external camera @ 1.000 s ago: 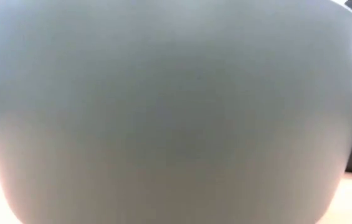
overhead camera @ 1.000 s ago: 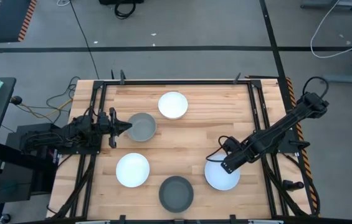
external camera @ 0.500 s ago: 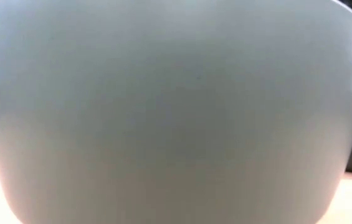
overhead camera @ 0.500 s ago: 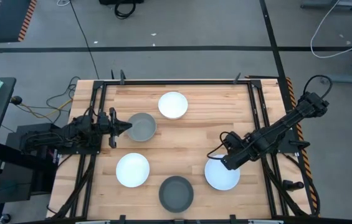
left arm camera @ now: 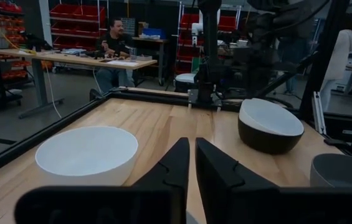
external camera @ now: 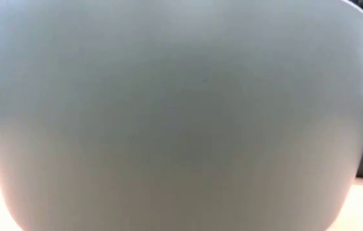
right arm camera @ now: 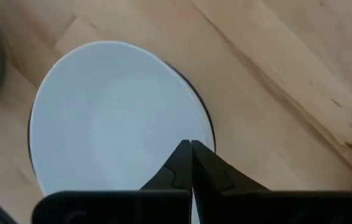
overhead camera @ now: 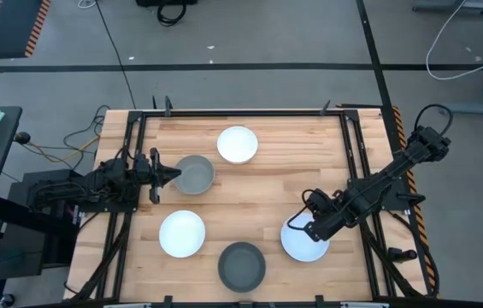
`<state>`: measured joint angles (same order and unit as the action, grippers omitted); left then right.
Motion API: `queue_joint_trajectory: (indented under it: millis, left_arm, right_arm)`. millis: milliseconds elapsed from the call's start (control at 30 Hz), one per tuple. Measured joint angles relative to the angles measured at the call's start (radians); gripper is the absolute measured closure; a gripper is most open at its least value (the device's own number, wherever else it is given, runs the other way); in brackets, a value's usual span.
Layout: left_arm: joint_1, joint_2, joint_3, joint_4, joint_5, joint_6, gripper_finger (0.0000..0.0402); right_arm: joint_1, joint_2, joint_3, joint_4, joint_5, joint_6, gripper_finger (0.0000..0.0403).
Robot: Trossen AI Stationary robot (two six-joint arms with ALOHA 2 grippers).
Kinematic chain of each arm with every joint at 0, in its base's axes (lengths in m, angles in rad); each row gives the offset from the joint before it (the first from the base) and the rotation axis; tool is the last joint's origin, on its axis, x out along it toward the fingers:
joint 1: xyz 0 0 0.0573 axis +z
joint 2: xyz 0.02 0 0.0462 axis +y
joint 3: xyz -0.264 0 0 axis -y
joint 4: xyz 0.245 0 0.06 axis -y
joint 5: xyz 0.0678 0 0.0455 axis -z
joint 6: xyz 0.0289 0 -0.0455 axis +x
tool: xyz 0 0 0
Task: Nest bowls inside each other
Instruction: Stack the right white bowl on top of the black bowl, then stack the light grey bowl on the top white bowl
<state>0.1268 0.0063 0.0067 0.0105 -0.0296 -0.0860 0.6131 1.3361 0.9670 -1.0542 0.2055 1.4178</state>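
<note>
Wooden planks are forming the surface (overhead camera: 258,192), which is sitting inside a dark metal frame on a grey workshop floor.

Just under the right gripper (overhead camera: 297,231) a white bowl (overhead camera: 306,244) is resting inside a black bowl (left arm camera: 269,126), whose dark rim is showing around it in the right wrist view. That gripper is hanging over the near edge of this pair with its fingers pressed together and nothing between them.

Beyond it, toward the surface's front edge, a dark grey bowl (overhead camera: 242,265) is sitting alone, and further along a second white bowl (overhead camera: 181,233) is lying well apart from the right gripper. A third white bowl (overhead camera: 237,144) is sitting near the far edge of the surface.

Just in front of the left gripper (overhead camera: 169,176) a lighter grey bowl (overhead camera: 195,174) is resting. Its fingers are standing nearly together, a narrow slit showing between them, and they are not pinching the bowl's rim.

Across the low view one pale bowl wall is filling nearly everything.

Behind the surface, in the left wrist view, a person (left arm camera: 112,53) is sitting at a workbench.
</note>
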Motion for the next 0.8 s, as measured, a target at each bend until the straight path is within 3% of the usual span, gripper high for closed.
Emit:
queue_joint_trajectory:
  millis: [533, 800]
  left_arm:
    - [0.000, 0.000, 0.000, 0.000, 0.000, -0.006, 0.0367]
    - [0.000, -0.002, 0.003, 0.098, -0.002, 0.023, 0.0361]
  right_arm:
    - [0.006, 0.000, -0.104, 0.063, -0.037, 0.023, 0.0400]
    - [-0.040, 0.000, -0.104, 0.055, 0.052, -0.012, 0.0382]
